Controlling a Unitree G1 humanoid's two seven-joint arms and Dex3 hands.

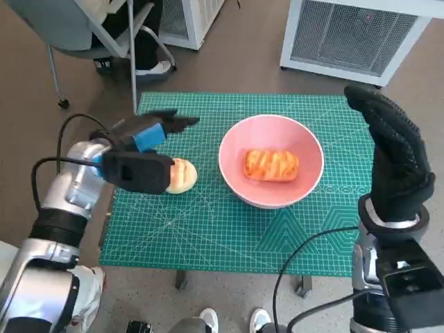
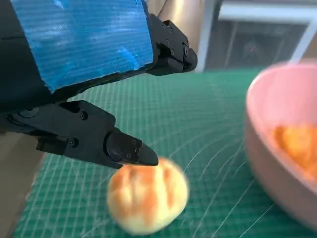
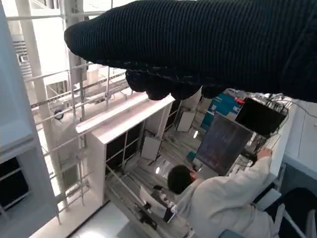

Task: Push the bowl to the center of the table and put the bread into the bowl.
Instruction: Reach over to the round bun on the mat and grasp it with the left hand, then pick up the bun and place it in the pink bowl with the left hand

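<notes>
On our left, the black left hand with blue tape over its back (image 1: 139,156) hangs over the pale round bread roll (image 1: 182,175), which lies on the green gridded cutting mat (image 1: 208,236) just beside the bowl; in the left wrist view a black fingertip (image 2: 131,151) sits right at the roll's (image 2: 147,202) top, though we cannot tell whether it touches, and the fingers stand apart with nothing held, so we read this hand as open; to take the roll well, we judge we should lower the hand until the fingers straddle its widest part, close gently since the crumb looks soft and will squash, and keep it from rolling towards the mat's edge; moving right, the pink round bowl (image 1: 271,161) already sits about mid-table and holds a golden glazed oblong pastry (image 1: 270,165), so the push looks done, and we should lift the roll over the near rim and set it beside that pastry; farthest right, the right hand in its black knitted glove (image 1: 392,149) is raised off the table, fingers extended and holding nothing.
</notes>
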